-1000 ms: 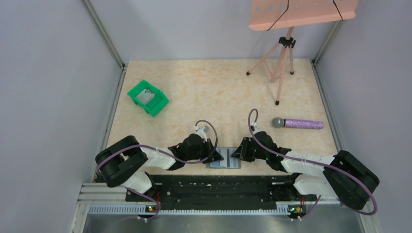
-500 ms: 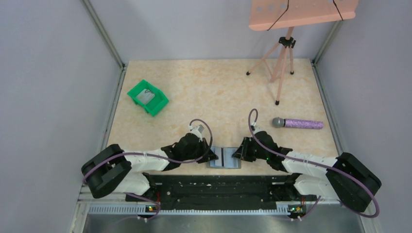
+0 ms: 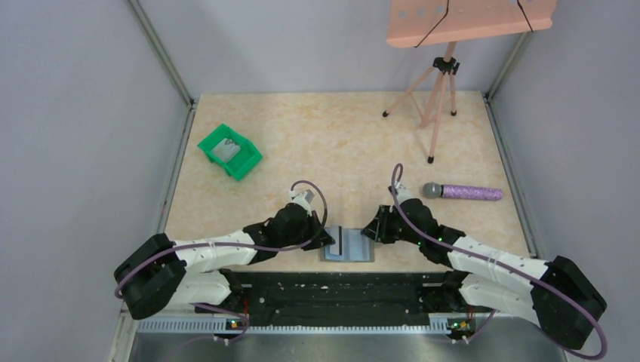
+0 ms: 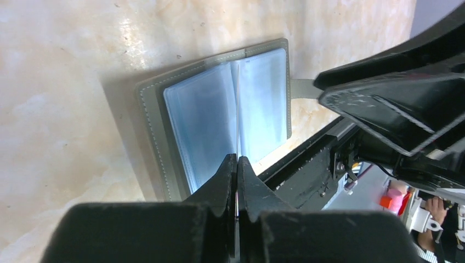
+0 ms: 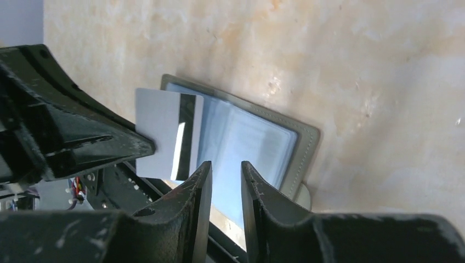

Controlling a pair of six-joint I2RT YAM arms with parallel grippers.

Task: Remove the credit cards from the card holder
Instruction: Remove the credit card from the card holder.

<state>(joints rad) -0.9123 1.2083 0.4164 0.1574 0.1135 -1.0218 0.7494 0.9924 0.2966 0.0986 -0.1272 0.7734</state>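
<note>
- Right at its tips, the left gripper [image 4: 237, 160] is pinched tight on a thin credit card [image 5: 164, 134].
- From the left wrist, the card shows only as a thin line sticking straight out past the two fingers.
- From the right wrist, the card's flat face shows: pale grey with a dark stripe down it.
- Just past the left gripper's tips lies the card holder [image 4: 159, 109], open flat on the table [image 5: 356, 82].
- The held card sits over the half of the holder nearest the left gripper. I cannot tell if the card touches the holder.
- The holder is grey around the edge, and inside it has clear blue-grey pockets.
- On the other side of the holder, facing the left gripper, is the right gripper [image 5: 226, 167].
- Its two fingers are a little apart, with a narrow gap and nothing held between them.
- The right gripper's tips are over the holder's near edge, and the blue inside shows through the gap.
- Far off past the left gripper, toward the left wall, sits a green bin [image 3: 229, 151].
- Near the right gripper, a bit farther out on its right, lies a purple microphone [image 3: 462, 192] on its side.
- Well beyond the microphone, at the back of the table, stands a pink stand [image 3: 447, 66] on three legs.
</note>
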